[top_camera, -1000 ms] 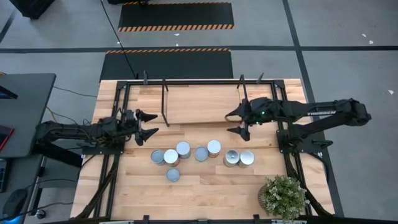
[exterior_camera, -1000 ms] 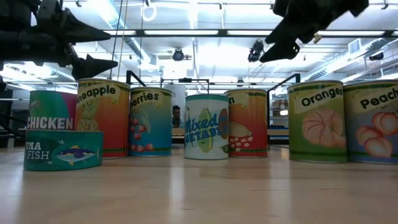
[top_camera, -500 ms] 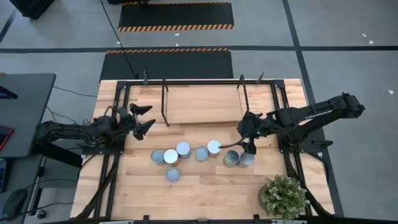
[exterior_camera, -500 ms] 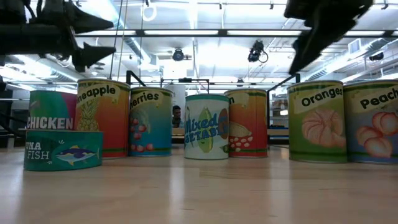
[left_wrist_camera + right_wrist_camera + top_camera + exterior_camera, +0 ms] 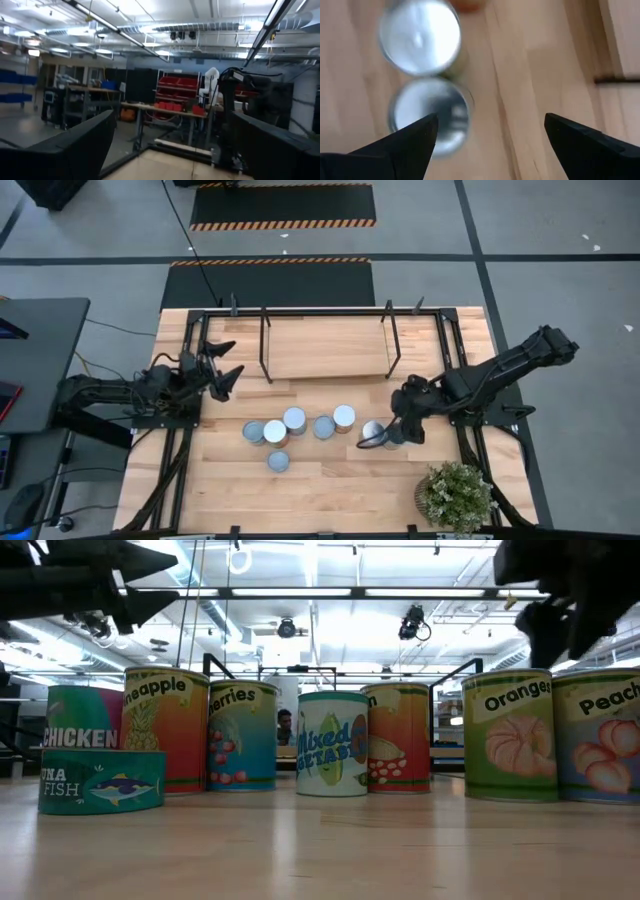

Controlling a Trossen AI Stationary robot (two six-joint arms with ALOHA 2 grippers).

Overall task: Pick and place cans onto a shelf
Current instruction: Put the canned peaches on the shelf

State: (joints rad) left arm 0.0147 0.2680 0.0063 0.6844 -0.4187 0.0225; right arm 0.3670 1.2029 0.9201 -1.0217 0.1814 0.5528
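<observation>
printed labels on the cans [image 5: 331, 744] show only low down.

Eight cans [image 5: 294, 419] stood clustered on the bench [image 5: 330, 490], in front of the shelf [image 5: 325, 348] at the rear. A potted plant [image 5: 456, 495] sat at the front right corner, right of the cans.

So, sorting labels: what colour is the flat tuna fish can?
Teal, clearest in the low view: tuna fish can.
</observation>
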